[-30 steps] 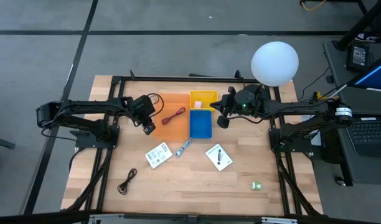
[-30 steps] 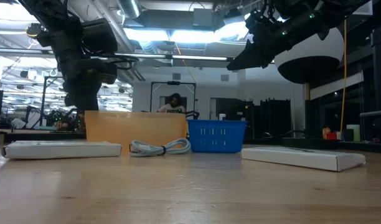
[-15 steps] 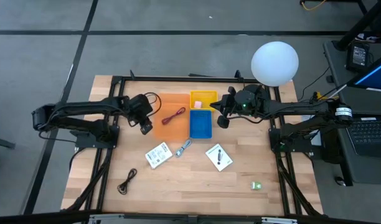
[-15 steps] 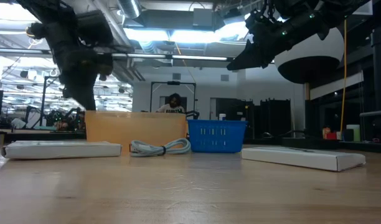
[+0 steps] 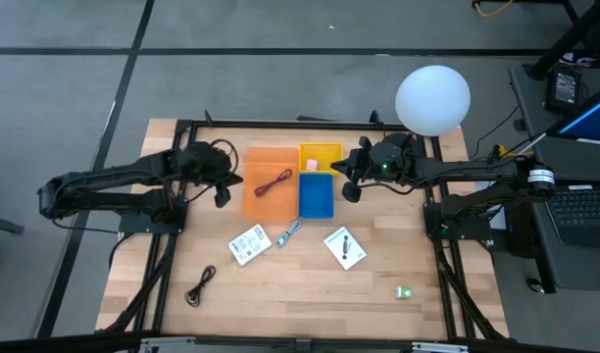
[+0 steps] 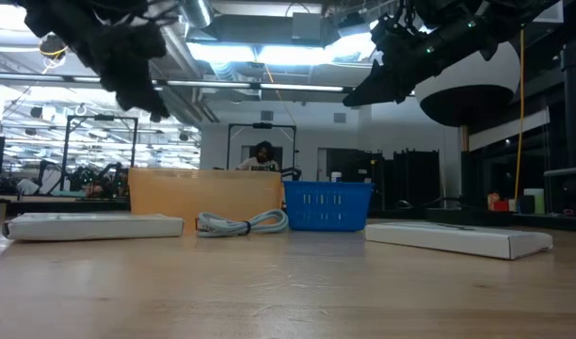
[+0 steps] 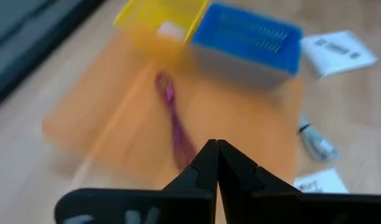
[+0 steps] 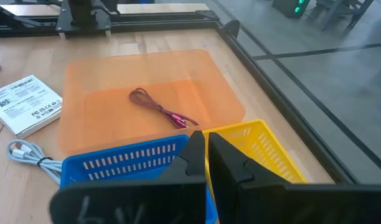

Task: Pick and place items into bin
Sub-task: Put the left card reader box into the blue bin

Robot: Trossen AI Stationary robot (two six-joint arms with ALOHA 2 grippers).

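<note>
From my right wrist cam: closed right gripper (image 8: 206, 152) over the blue basket (image 8: 125, 163) and yellow basket (image 8: 259, 149). Red cable (image 8: 159, 109) lies in the orange tray (image 8: 103, 93). White card (image 8: 25, 102) at 9 o'clock, silver-blue cable (image 8: 32, 155) near it.

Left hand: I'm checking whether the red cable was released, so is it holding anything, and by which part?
Nothing is held. The left hand is shut and empty, raised beside the orange bin, where the red cable lies free.
</note>
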